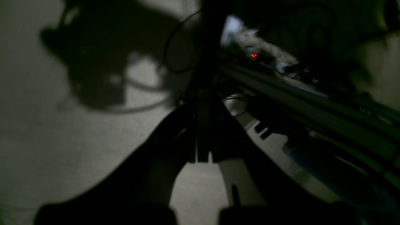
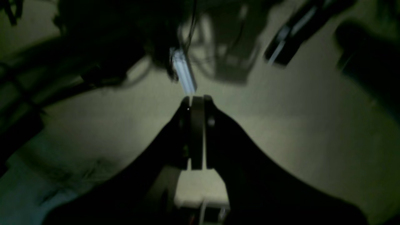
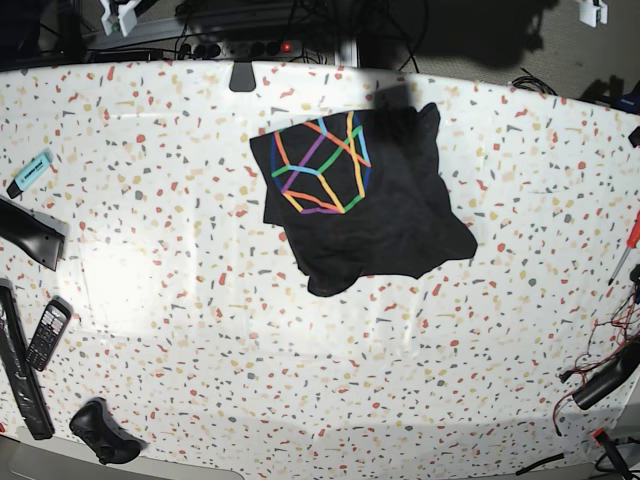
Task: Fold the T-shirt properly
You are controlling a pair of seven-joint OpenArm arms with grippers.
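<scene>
Both arms off the desk [image 3: 150, 300], not seen in the base view. My left gripper [image 1: 200, 156] has its jaws pressed together, nothing in them, over a dim pale surface. My right gripper [image 2: 197, 134] is likewise pressed together with nothing between. The T-shirt [image 3: 370, 215] lies crumpled on the terrazzo-pattern desk, near the middle of the far edge, coloured polyhedron print facing up. A teal marker [image 3: 30, 172] and a phone [image 3: 47, 333] lie by one side edge, a red screwdriver [image 3: 626, 243] by the opposite one.
</scene>
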